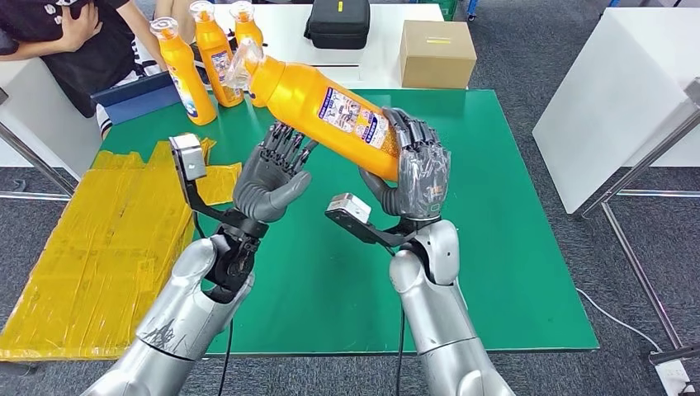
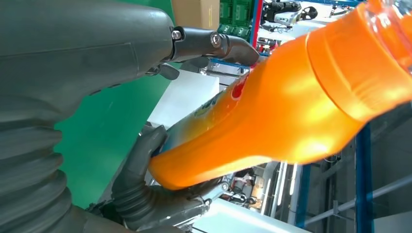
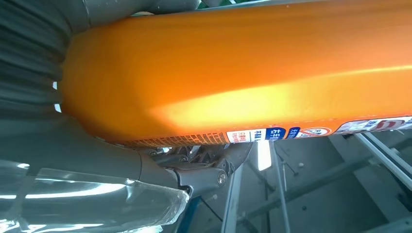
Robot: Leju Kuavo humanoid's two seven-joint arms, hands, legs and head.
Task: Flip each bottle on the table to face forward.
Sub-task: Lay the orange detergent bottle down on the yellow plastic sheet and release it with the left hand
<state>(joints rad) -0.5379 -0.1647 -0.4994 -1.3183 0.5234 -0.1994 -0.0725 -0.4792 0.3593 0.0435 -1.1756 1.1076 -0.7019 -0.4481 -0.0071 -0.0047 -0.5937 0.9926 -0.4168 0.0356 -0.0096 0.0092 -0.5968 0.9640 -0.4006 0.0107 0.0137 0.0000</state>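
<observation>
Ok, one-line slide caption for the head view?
Right hand holds an orange bottle tilted above the green table.

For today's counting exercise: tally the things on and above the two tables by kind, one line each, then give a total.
Orange bottles: 4, one held in the right hand, three standing
Cardboard boxes: 1
Black cases: 1
Total: 6

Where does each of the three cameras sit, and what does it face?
Head view: high on the body, looking down at the green table; both silver arms, left hand, right hand gripping the orange bottle.
Left wrist view: behind the left hand, facing that bottle's neck.
Right wrist view: behind the right hand, against the bottle's body.
All share the bottle.
</observation>
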